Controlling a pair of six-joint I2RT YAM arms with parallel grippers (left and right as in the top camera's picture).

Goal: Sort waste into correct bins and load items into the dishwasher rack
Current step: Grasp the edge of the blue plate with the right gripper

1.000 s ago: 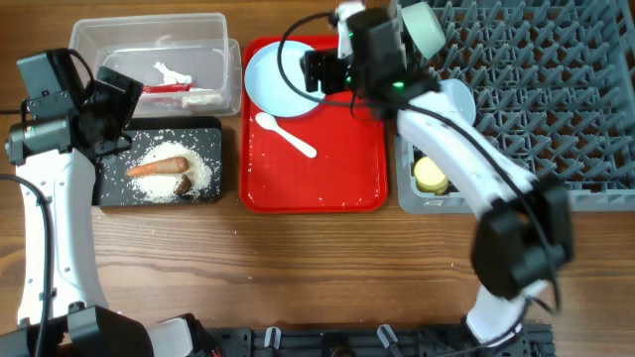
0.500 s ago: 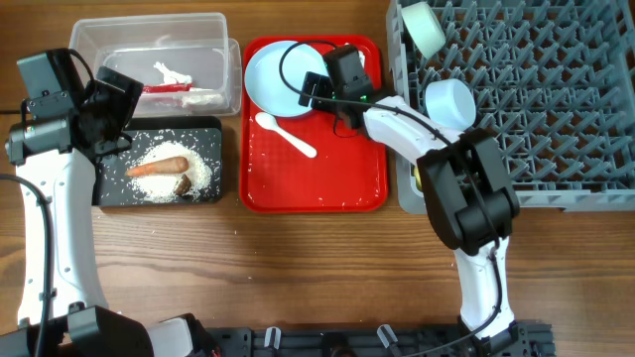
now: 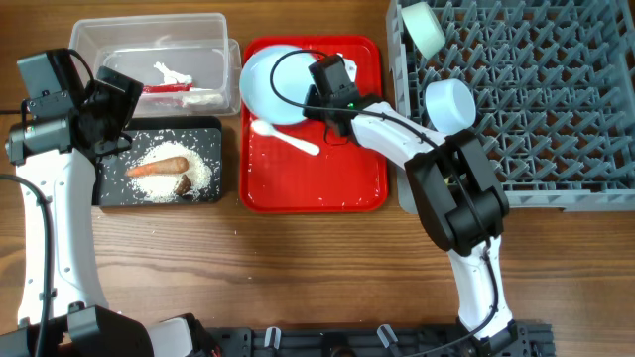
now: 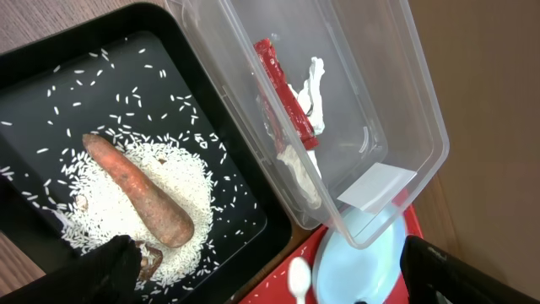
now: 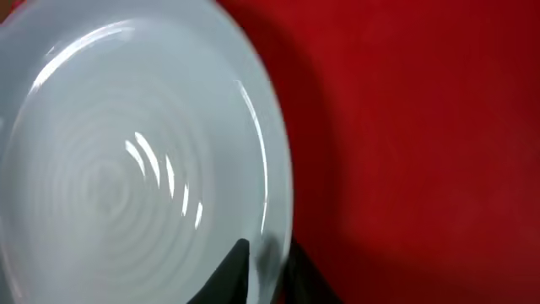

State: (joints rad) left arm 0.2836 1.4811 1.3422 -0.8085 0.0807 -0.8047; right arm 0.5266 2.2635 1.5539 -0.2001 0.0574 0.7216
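A pale blue plate (image 3: 266,84) lies at the back of the red tray (image 3: 317,188). My right gripper (image 3: 310,97) is shut on the plate's right rim. In the right wrist view its dark fingers (image 5: 232,270) pinch the plate (image 5: 126,169) edge, the gripper (image 5: 266,268) low in frame. A white spoon (image 3: 285,139) lies on the tray beside it. My left gripper (image 3: 111,111) hangs open over the clear tub (image 3: 89,30) and black tray (image 3: 111,193), holding nothing (image 4: 278,283). The tub holds a red wrapper (image 4: 283,93) and white scraps (image 3: 171,71). A carrot piece (image 4: 139,190), a brown lump (image 3: 185,185) and rice (image 3: 203,169) lie in the black tray.
The grey dishwasher rack (image 3: 556,89) fills the right back of the table. A mint-green bowl (image 3: 425,28) and a pale blue bowl (image 3: 449,102) stand in its left part. The right arm reaches from the front across the rack's near left corner.
My right gripper came down to the plate and closed on its right rim. The plate shifted slightly left. The left arm stayed still.
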